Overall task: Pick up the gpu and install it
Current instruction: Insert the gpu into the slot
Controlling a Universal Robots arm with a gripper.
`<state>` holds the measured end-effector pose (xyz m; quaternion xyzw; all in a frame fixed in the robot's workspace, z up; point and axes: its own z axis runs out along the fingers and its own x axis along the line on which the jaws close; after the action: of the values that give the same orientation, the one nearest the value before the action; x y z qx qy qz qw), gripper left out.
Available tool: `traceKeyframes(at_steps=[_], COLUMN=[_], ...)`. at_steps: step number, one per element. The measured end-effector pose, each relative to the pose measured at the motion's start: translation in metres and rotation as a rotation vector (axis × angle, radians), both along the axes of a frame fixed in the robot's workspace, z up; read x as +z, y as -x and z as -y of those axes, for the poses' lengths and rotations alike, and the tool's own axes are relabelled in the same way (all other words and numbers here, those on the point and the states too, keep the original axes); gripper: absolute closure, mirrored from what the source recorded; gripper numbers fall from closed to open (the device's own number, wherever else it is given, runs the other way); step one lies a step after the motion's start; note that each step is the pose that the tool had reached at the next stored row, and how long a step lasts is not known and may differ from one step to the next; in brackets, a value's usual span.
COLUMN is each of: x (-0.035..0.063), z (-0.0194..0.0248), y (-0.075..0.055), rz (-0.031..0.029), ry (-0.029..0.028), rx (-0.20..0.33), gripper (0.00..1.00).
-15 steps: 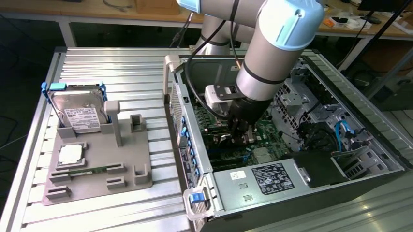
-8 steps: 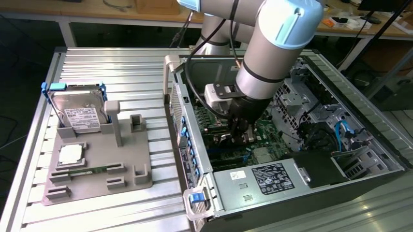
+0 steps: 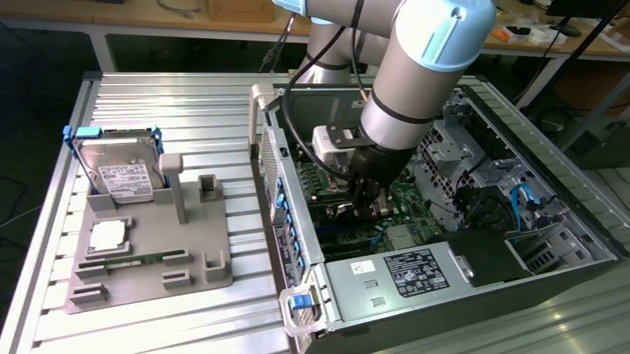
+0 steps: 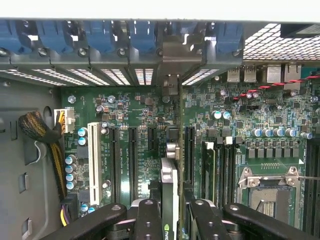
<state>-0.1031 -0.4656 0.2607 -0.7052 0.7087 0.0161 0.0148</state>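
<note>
The hand (image 3: pixel 367 193) is hanging inside the open computer case (image 3: pixel 576 214), its fingers (image 4: pixel 148 216) pinching the gpu (image 4: pixel 168 172) edge-on between them. The card is extending ahead of the hand, just over the green motherboard (image 4: pixel 135 100), with its far end lying toward the blue slot clips (image 4: pixel 100 35).

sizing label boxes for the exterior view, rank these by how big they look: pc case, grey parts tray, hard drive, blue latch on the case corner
1. pc case
2. grey parts tray
3. hard drive
4. blue latch
No close calls here.
</note>
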Motion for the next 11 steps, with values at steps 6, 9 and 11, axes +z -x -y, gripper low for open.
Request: traceKeyframes(at_steps=[6, 9, 11], x=[0.0, 0.0, 0.0], z=[0.0, 0.0004, 0.0006], y=[0.0, 0.0, 0.0], rz=[0.0, 0.0, 0.0], ry=[-0.0003, -0.0005, -0.0008], rx=[0.0, 0.0, 0.0], gripper=[0.73, 0.73, 0.73])
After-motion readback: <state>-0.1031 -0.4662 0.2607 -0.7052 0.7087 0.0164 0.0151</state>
